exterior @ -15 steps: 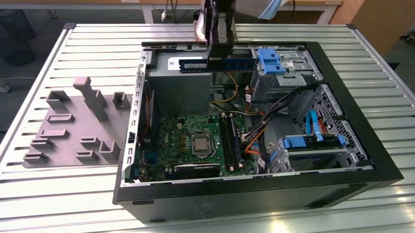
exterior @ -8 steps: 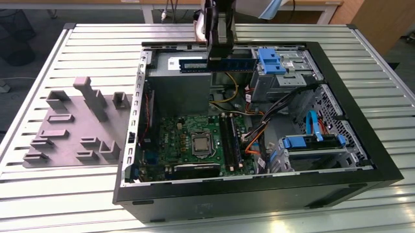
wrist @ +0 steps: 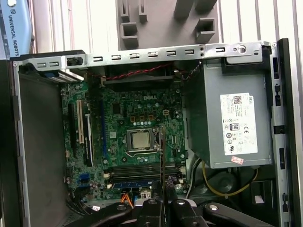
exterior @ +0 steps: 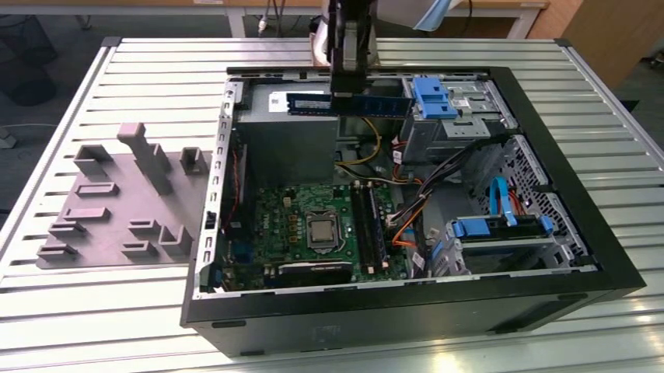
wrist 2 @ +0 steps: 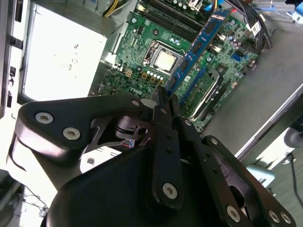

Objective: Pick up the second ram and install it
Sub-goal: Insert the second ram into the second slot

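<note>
Holding: gripper (exterior: 347, 95) clamped on second ram (exterior: 347, 104), stick level, up above power supply (exterior: 282, 136) inside case (exterior: 581, 233).
Pick-up: done, judging by lift.
Install: not yet; ram well clear of motherboard (exterior: 301, 225) slots (exterior: 365, 225).
One slot: looks filled w/ a stick (wrist: 137, 181).

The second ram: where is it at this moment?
In the exterior view, the second ram hangs clamped in the end effector above the open computer case, over the grey power supply and beside the blue drive bracket.

The exterior view looks down from above; both wrist views face the motherboard (wrist: 128, 137) closely.
</note>
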You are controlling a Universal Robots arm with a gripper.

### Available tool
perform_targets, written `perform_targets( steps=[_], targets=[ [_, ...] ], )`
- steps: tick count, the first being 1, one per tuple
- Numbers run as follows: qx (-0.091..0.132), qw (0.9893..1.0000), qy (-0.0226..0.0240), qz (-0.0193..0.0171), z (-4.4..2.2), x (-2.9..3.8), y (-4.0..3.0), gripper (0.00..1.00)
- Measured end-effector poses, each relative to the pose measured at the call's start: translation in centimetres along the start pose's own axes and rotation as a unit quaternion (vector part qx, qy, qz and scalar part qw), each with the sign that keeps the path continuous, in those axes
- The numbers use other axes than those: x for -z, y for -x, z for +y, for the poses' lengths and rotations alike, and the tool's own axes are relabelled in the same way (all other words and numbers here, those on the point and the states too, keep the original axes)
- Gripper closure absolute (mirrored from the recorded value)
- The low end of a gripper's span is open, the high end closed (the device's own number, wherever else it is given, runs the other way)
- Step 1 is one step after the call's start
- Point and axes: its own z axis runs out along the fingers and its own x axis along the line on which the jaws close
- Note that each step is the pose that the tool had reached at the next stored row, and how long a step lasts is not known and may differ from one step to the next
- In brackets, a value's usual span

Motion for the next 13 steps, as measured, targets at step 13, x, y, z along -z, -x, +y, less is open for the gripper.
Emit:
perform_targets(
  steps=[13],
  targets=[
    [-0.08, 0.9968, -0.0002, 0.0009, 0.0, -0.16, 0.0, 0.86]
  ],
)
